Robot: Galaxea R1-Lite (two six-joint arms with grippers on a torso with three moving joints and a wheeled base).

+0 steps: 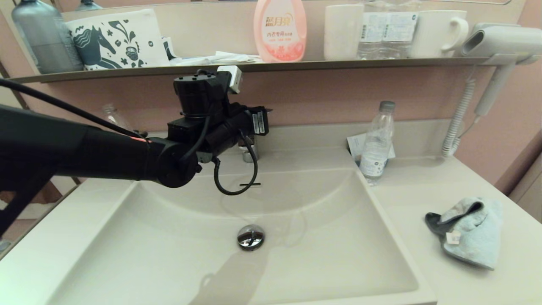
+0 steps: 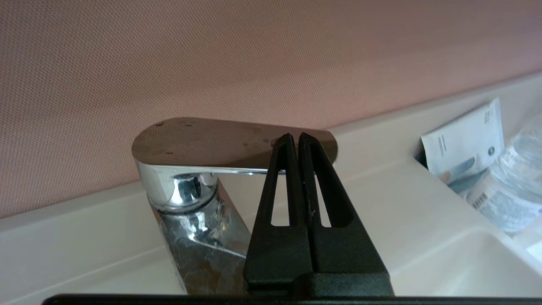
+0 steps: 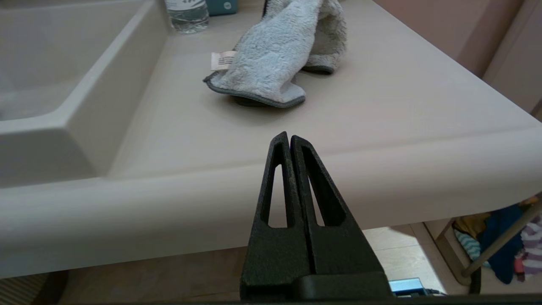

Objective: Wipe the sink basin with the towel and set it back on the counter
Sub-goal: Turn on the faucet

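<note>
The towel (image 1: 468,231) lies crumpled on the counter (image 1: 427,190), on the stretch to the right of the sink basin (image 1: 169,237), closer to the front edge than to the back one. Its pale blue side faces up, a dark grey fold and a small white tag showing at the end nearest the basin.

The right gripper (image 3: 289,137) hangs just off the counter's front edge, fingers pressed together and holding nothing; the towel sits ahead of it on the counter, apart from the tips.

The left gripper (image 2: 296,137) is far from the towel, reaching across the basin to the back edge, its fingers also closed and empty, tips at the flat handle of the tap (image 2: 190,186). A water bottle (image 1: 377,142) stands by the basin's back right corner.
</note>
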